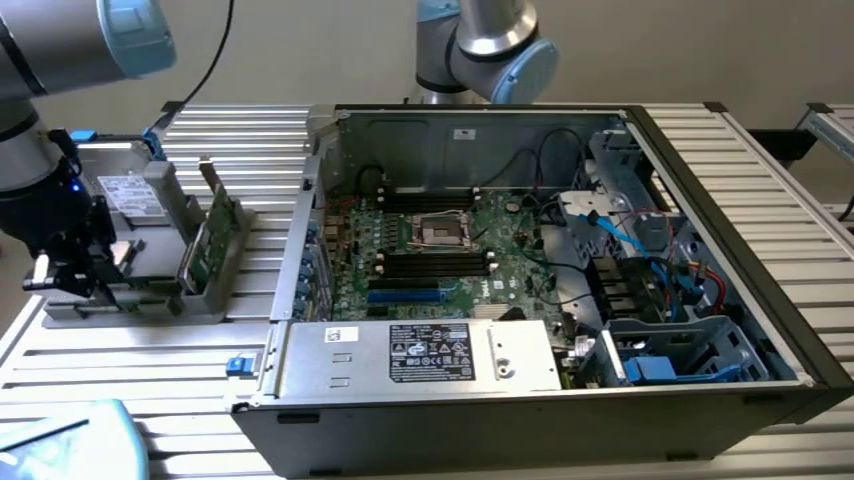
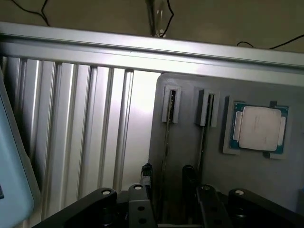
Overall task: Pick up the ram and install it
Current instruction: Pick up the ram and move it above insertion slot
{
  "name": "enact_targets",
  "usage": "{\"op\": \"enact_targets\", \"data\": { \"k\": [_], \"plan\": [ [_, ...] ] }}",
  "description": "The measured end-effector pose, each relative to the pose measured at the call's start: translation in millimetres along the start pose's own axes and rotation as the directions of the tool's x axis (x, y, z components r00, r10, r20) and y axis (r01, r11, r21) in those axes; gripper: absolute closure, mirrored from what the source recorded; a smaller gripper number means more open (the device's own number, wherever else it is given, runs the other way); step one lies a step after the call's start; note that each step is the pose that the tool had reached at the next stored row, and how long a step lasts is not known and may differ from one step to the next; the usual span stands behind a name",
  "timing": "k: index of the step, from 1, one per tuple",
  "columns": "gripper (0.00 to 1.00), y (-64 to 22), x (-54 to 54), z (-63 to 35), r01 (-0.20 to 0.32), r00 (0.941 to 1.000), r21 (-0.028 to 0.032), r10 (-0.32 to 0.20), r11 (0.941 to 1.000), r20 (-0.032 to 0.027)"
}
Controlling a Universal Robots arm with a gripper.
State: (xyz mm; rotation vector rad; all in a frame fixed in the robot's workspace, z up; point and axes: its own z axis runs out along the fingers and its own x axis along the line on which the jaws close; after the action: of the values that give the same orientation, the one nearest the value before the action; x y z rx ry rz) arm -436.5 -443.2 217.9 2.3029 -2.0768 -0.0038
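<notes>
**While hanging over the holder: pincer half open, nothing gripped**

While poised low over the grey holder (image 2: 187, 88), stands with the pincer (image 2: 167, 172) half open and clamps nothing. Shows two dark fingers (image 2: 188, 173) pointing down at the holder, one to each side of the ram (image 2: 166, 142). Presents that ram as a thin dark strip seen edge-on, standing in a slotted bracket on the holder and running into the gap between the fingers. Cannot tell whether either finger touches it; looks apart from both.

Leaves a second thin strip (image 2: 203, 142), also edge-on in its own bracket on the holder, just beside the outer face of one finger. Seats the square silver processor chip (image 2: 259, 128) flat in a pocket of the holder, beyond that second strip and well apart from the pincer.

Seen from the exterior view, hangs over the end of the holder farthest from the computer case (image 1: 400, 430). Stands a bright-green board (image 1: 220, 240) upright at the holder's end nearest the case. Sets the case, open with its motherboard (image 1: 441, 250) exposed, just beside the holder on the exterior view's right.
</notes>
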Motion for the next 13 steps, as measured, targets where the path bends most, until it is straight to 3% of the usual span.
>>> {"op": "enact_targets", "data": {
  "k": [13],
  "plan": [
    [0.61,-8.4,4.4,19.5,0.001,1.0000,0.0004,-0.001,1.0000,0.0011]
  ]
}}
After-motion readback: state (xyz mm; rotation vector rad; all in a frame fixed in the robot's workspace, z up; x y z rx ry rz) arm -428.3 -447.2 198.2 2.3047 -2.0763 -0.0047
